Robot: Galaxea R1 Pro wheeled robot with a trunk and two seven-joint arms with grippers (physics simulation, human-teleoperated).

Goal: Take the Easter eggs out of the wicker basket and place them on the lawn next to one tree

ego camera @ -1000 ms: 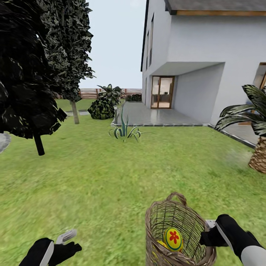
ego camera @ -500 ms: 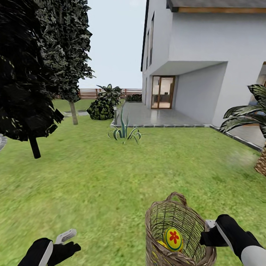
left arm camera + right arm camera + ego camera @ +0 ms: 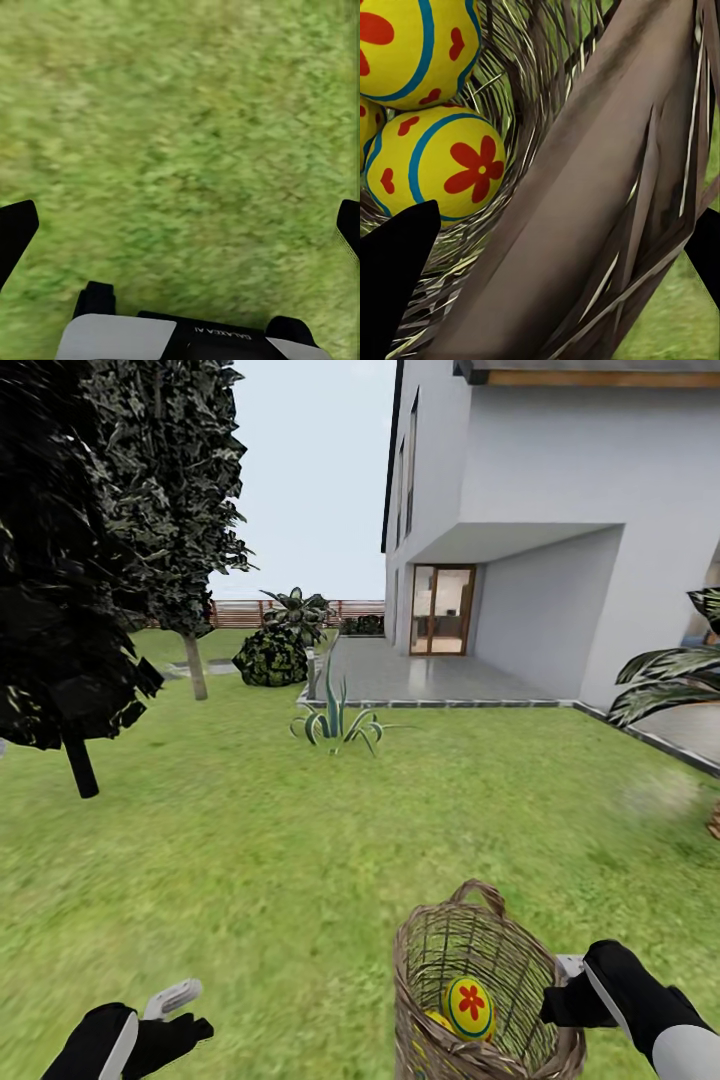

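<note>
The wicker basket (image 3: 478, 970) is at the lower right of the head view, over the lawn (image 3: 250, 840). My right gripper (image 3: 562, 988) is shut on its rim. A yellow Easter egg (image 3: 468, 1007) with a red flower shows inside it. In the right wrist view, three Easter eggs (image 3: 444, 166) lie together in the basket (image 3: 585, 202), and my right gripper (image 3: 551, 262) pinches the woven rim. My left gripper (image 3: 183, 1010) hangs low at the left, open and holding nothing. In the left wrist view, grass passes under the left gripper (image 3: 180, 229). Trees are in view.
Two dark cypresses (image 3: 60, 560) stand at the left, one with a pale trunk (image 3: 195, 665). A spiky plant (image 3: 335, 720) and a bush (image 3: 272, 655) are ahead. The white house (image 3: 540, 510) with a paved terrace (image 3: 430, 675) lies beyond. Palm fronds (image 3: 670, 680) reach in at the right.
The whole view has shifted: the cypresses slid left, the palm slid right, and the house drew slightly nearer. The basket and right gripper hold their place. The left gripper sits slightly further left.
</note>
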